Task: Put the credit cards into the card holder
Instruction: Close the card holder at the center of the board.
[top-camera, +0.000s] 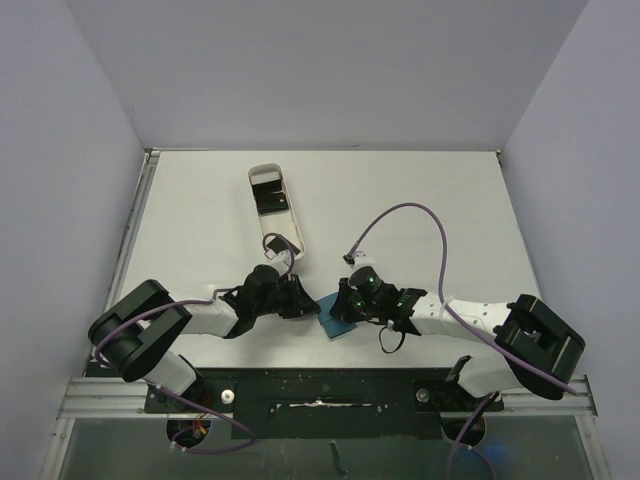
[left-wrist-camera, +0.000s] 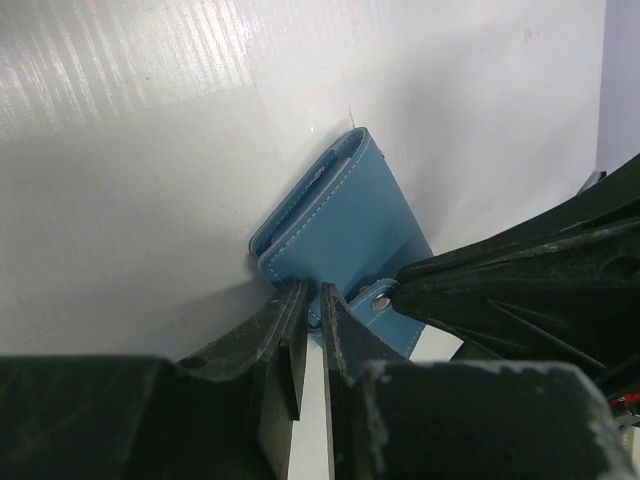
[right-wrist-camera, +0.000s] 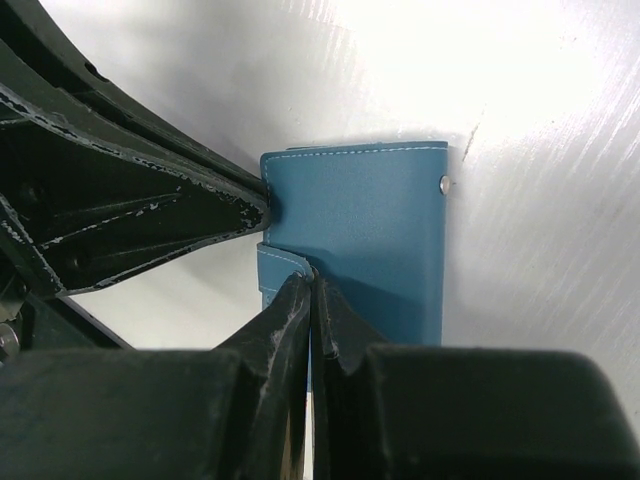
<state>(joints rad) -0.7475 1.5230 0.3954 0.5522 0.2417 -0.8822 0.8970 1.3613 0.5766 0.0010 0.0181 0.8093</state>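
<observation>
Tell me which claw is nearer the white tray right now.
Left. The left claw sits just short of the white tray, at its near end, pinching the card holder at one edge. The right claw grips the holder's other side, farther from the tray.

Card holder (top-camera: 335, 322) on counter (top-camera: 420, 190), near edge. L arm (top-camera: 215, 318) and R arm (top-camera: 450, 318) meet at it. Black cards (top-camera: 268, 197) in white tray (top-camera: 296, 215).

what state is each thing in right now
left gripper, shut on the card holder edge
right gripper, shut on the holder's closure tab
card holder, folded, held by both grippers
credit cards, lying in the white tray
white tray, holding cards, no gripper on it
</observation>
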